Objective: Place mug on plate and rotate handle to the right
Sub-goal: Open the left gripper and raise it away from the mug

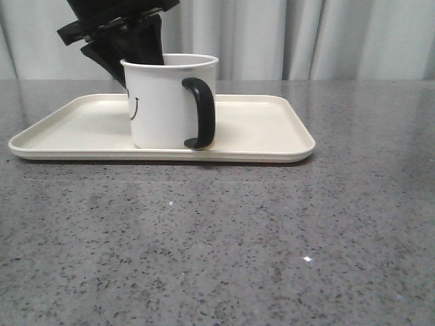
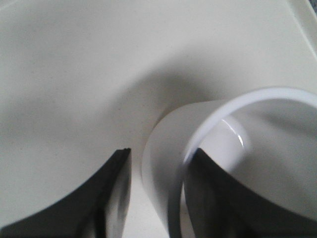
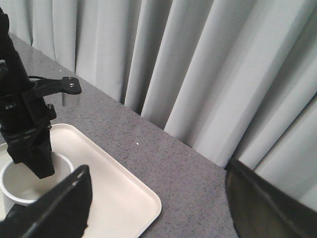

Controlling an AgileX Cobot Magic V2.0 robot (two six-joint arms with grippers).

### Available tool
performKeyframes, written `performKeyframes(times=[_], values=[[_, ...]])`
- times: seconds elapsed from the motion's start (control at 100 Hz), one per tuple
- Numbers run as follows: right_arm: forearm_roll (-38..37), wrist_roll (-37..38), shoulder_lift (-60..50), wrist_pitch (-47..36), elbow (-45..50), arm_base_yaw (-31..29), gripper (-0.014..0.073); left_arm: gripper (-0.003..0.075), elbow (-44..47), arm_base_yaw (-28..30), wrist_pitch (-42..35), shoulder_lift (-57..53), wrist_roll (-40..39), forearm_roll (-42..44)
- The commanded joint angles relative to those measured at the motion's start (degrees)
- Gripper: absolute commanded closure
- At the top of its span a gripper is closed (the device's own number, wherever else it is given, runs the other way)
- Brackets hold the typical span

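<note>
The white mug (image 1: 160,102) stands upright on the cream plate (image 1: 272,129), near the middle of the plate's front edge. Its black handle (image 1: 201,113) faces the front camera, turned slightly right; part of the smiley face shows on its left side. My left gripper (image 1: 136,51) reaches down over the mug's far-left rim. In the left wrist view this left gripper (image 2: 161,158) straddles the mug (image 2: 163,178) wall, one finger inside and one outside, with a gap on the outer side. My right gripper (image 3: 156,173) hangs open away from the plate, nothing between its fingers.
The grey speckled table (image 1: 217,244) runs wide in front of and to the right of the plate. Pale curtains (image 1: 326,37) close off the back. The right wrist view has the left arm (image 3: 25,124) standing over the mug (image 3: 15,181).
</note>
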Motion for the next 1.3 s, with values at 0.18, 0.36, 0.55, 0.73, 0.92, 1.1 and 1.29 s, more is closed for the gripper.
performKeyframes(times=[0.18, 0.36, 0.55, 0.73, 0.92, 1.1, 1.29], values=[[1.7, -0.4, -0.2, -2.5, -2.0, 0.0, 0.0043, 0.0413, -6.6, -0.1, -1.4, -2.6, -1.7, -1.6], [1.7, -0.4, -0.2, -2.5, -2.0, 0.0, 0.0043, 0.0413, -12.6, 0.0, 0.8, -2.6, -2.1, -1.6], [1.7, -0.4, -0.2, -2.1, -2.0, 0.0, 0.0043, 0.0414, -17.8, 0.5, 3.1, -2.6, -3.5, -1.3], [1.7, -0.4, -0.2, -2.0, -2.0, 0.0, 0.0043, 0.0415, -22.3, 2.6, 5.9, -2.8, -5.5, -1.3], [1.7, -0.4, -0.2, -2.0, -2.0, 0.0, 0.0043, 0.0416, -23.3, 7.2, 5.9, -6.6, -6.1, -1.3], [1.7, -0.4, -0.2, -3.3, -2.1, 0.0, 0.0043, 0.0416, -23.3, 13.0, 5.9, -11.9, -6.1, -1.3], [1.7, -0.5, -0.1, -4.0, -2.2, 0.0, 0.0043, 0.0416, -23.3, 19.5, 5.9, -17.6, -6.1, -0.4]])
